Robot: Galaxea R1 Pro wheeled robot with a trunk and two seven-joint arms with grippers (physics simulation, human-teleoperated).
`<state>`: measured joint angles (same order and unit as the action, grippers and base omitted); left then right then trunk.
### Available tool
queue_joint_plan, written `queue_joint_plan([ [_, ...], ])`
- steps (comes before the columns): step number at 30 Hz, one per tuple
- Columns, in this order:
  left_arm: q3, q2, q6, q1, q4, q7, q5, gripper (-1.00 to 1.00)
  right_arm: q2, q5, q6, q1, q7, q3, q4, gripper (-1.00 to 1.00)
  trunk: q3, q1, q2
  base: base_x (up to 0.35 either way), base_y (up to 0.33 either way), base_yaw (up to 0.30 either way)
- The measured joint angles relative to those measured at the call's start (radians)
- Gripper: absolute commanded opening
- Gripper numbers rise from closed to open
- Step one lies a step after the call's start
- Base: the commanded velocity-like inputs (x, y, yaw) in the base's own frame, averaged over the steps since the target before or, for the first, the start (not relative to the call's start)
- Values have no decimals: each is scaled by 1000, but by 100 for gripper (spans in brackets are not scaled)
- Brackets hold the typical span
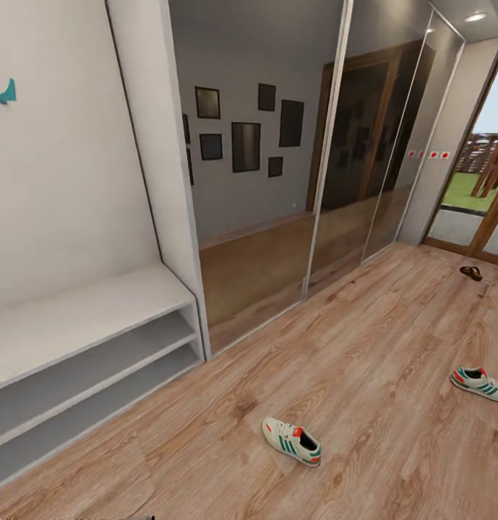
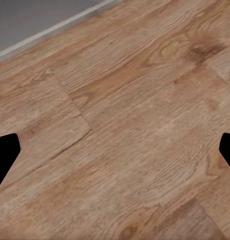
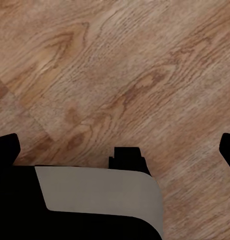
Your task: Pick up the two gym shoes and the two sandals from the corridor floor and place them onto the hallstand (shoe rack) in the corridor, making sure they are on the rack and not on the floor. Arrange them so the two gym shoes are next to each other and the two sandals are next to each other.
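Lying well apart from both spread-open pincers [image 2: 115, 150] [image 3: 115, 145], 2 gym shoes [image 1: 291, 440] [image 1: 480, 383] rest on floor [image 1: 364, 339].

Mirrored wardrobe doors [image 1: 277, 217], framed reflections

2 gym shoes [image 1: 291, 440] [image 1: 481, 383]: cream-white, green stripes, red heel accents. Sandal [image 1: 470, 272]: dark brown. Corridor floor [image 1: 364, 339]: light brown woodgrain. Hallstand [image 1: 82, 318]: pale grey-white. Wall hook [image 1: 3, 94]: teal.

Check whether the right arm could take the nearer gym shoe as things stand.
Probably not yet: the nearer gym shoe lies on open floor, unobstructed, but the right wrist view shows bare planks between wide-apart jaws.
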<state>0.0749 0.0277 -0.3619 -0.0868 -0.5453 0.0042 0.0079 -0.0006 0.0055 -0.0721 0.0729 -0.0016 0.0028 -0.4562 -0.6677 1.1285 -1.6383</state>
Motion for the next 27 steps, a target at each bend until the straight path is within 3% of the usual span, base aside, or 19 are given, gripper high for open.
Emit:
queue_joint_plan([
  [27,0,0,0,0,0,0,0,100,0,0,0,0,0,0,0,100,-47,104,-189,0,0,158],
])
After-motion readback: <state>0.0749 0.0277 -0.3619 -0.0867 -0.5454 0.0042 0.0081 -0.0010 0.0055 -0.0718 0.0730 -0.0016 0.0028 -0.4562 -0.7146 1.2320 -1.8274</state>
